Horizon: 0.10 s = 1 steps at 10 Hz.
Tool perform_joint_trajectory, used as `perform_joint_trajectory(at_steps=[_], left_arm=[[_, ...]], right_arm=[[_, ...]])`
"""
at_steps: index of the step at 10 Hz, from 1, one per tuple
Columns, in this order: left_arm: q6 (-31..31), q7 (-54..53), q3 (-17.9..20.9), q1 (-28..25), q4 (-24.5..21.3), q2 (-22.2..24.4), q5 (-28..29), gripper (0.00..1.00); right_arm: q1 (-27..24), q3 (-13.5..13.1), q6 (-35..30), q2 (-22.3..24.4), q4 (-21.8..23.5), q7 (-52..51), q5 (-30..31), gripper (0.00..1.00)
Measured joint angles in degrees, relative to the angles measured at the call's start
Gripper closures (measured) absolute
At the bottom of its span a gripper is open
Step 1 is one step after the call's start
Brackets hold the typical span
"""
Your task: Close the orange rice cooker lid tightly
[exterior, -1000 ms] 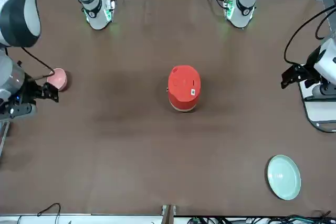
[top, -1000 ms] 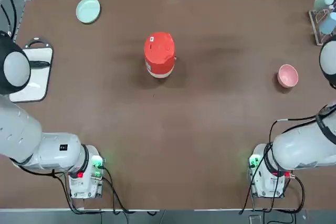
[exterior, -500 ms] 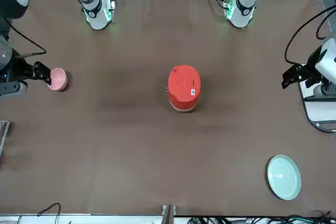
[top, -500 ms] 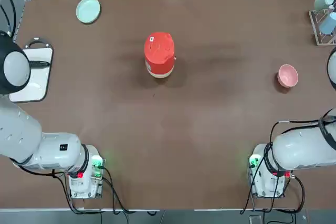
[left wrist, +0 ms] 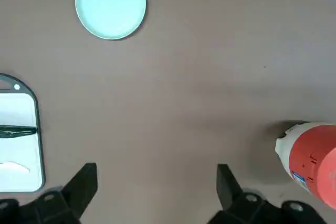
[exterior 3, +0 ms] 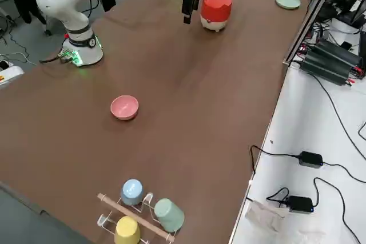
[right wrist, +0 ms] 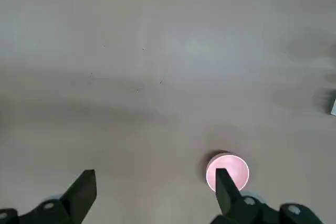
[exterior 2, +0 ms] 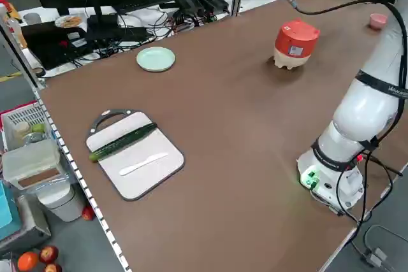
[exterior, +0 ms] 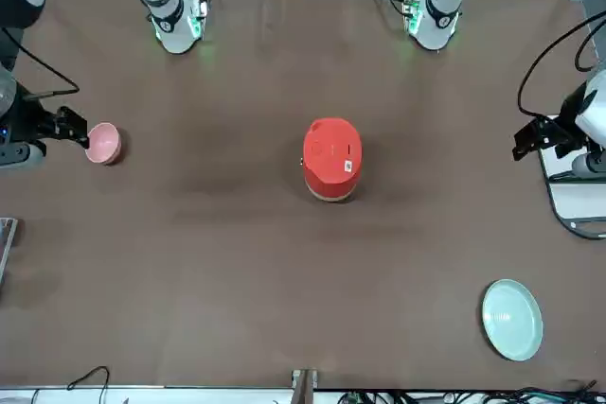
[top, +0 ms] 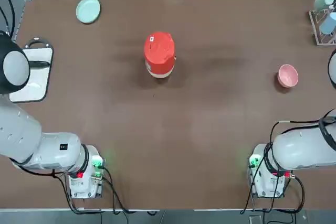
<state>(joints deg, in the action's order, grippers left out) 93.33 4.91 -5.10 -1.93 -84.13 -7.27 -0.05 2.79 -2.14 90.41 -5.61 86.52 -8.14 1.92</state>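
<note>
Orange rice cooker (top: 159, 56) alone at mid-tabletop (top: 173, 145), lid (exterior: 331, 147) apparently down — latch state cannot be told. Off-centre pressing might tip or slide it, leaving the lid unlatched. Left end effector (left wrist: 157, 174), wide open, empty, above tabletop near chopping board (exterior 2: 137, 157); right one (right wrist: 156, 177), likewise, near pink bowl (top: 287, 76) — low sweep could knock that.

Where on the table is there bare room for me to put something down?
There is bare table between the orange rice cooker and the pink bowl, and also between the two arm bases, below the cooker in the top view. It is crowded at the left side, where the cutting board carries a cucumber and a white knife.
</note>
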Motion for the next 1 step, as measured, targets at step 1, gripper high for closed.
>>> perform_joint_trajectory(at_steps=[1], left_arm=[[0.00,0.00,0.00,0.00,0.00,0.00,0.00,0.00]], right_arm=[[0.00,-0.01,0.00,0.06,0.01,0.02,0.00,0.00]])
